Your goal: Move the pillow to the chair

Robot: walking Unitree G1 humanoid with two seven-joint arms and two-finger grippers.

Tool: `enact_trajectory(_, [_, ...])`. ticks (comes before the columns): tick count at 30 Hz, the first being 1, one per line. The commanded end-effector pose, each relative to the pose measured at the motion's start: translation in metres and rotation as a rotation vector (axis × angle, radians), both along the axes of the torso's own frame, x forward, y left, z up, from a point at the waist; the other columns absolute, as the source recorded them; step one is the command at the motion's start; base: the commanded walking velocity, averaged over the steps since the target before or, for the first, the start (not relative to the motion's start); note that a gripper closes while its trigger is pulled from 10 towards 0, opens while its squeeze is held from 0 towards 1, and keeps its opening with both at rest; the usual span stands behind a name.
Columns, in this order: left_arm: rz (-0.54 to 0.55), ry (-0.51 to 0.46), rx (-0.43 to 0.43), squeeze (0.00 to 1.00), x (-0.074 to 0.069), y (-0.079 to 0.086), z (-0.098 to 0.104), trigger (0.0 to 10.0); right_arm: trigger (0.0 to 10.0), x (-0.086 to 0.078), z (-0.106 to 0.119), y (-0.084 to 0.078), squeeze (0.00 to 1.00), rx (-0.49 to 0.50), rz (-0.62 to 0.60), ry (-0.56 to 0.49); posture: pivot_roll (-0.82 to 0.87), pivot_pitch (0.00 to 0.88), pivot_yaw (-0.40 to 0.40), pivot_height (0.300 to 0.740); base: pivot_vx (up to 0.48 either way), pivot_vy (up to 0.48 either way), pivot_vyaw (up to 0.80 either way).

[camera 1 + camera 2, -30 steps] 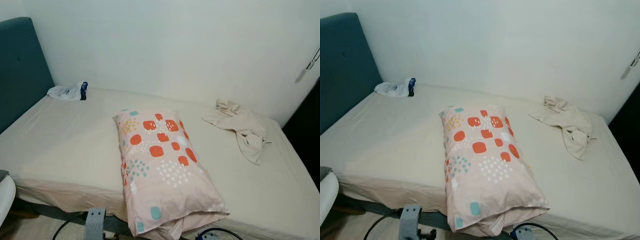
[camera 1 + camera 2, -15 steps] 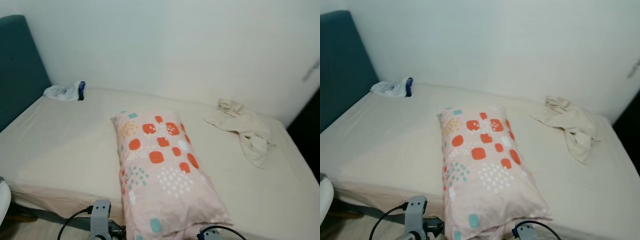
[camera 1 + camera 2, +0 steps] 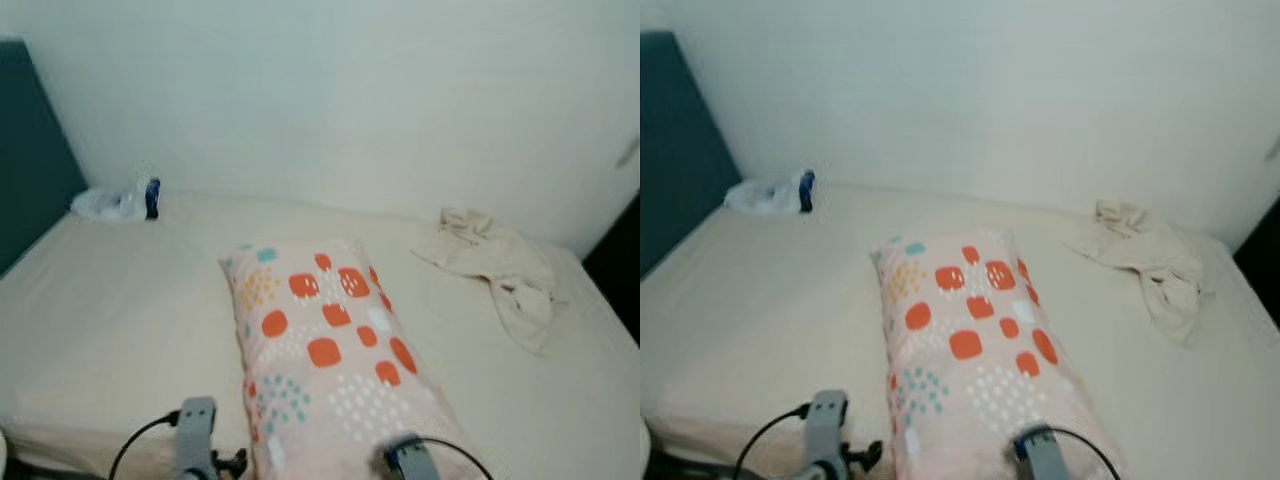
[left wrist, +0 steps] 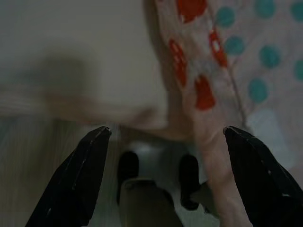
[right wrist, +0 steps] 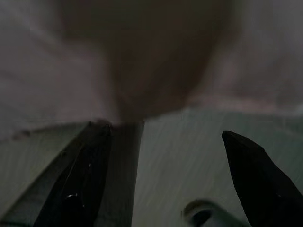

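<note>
A pink pillow (image 3: 320, 340) with orange squares and teal dots lies lengthwise on the bed (image 3: 120, 300), its near end at the bed's front edge. My left arm (image 3: 197, 440) rises just left of that end and my right arm (image 3: 405, 460) is in front of it. In the left wrist view my left gripper (image 4: 165, 130) is open beside the pillow's long edge (image 4: 222, 61), over the bed's rim. My right gripper (image 5: 164, 130) is open too, below blurred pinkish fabric (image 5: 156, 56) that nothing grips.
A crumpled beige cloth (image 3: 500, 265) lies at the bed's far right. A plastic bag with a blue part (image 3: 115, 200) sits at the far left by the teal headboard (image 3: 30, 170). A white wall backs the bed, and a dark gap (image 3: 625, 260) is at the right.
The camera has moved closer to the bed, so the pillow looks larger. Both arms still show at the bottom edge. The pillow, cloth and bag lie as before.
</note>
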State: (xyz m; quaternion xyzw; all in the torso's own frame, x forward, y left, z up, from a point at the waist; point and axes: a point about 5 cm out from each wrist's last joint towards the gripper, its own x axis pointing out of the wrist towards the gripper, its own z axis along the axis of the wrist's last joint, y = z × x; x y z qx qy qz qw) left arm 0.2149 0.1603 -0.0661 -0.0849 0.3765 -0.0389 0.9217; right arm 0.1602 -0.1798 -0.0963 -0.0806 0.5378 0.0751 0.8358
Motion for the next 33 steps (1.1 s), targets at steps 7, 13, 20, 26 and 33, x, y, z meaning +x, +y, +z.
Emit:
enact_trajectory(7, [-0.006,0.036,-0.026,0.00,-0.010,-0.004,-0.006,10.0,10.0,-0.006,-0.002,-0.001,0.00,-0.005,-0.012,0.020,0.10,0.000,-0.050,0.739,0.000,-0.420,0.00])
enact_trajectory(13, [0.016,0.030,-0.052,0.00,-0.009,-0.003,-0.005,10.0,10.0,0.000,0.000,0.000,0.00,0.006,-0.037,-0.010,0.09,0.000,-0.047,0.739,0.000,-0.045,0.00])
enact_trajectory(20, [0.014,0.026,-0.066,0.00,-0.008,-0.003,-0.005,10.0,10.0,0.014,0.006,0.002,0.00,0.014,-0.045,-0.055,0.10,0.000,-0.049,0.739,0.000,0.000,0.00])
enact_trajectory(26, [-0.013,0.026,-0.058,0.00,-0.008,-0.005,-0.005,10.0,10.0,0.016,0.006,0.004,0.00,0.015,-0.035,-0.058,0.10,0.000,-0.052,0.739,0.000,-0.284,0.00])
enact_trajectory(33, [0.015,0.016,-0.036,0.00,-0.005,-0.002,-0.003,10.0,10.0,0.024,0.010,0.005,0.00,0.042,-0.066,-0.101,0.10,0.000,-0.045,0.739,0.000,-0.206,0.00])
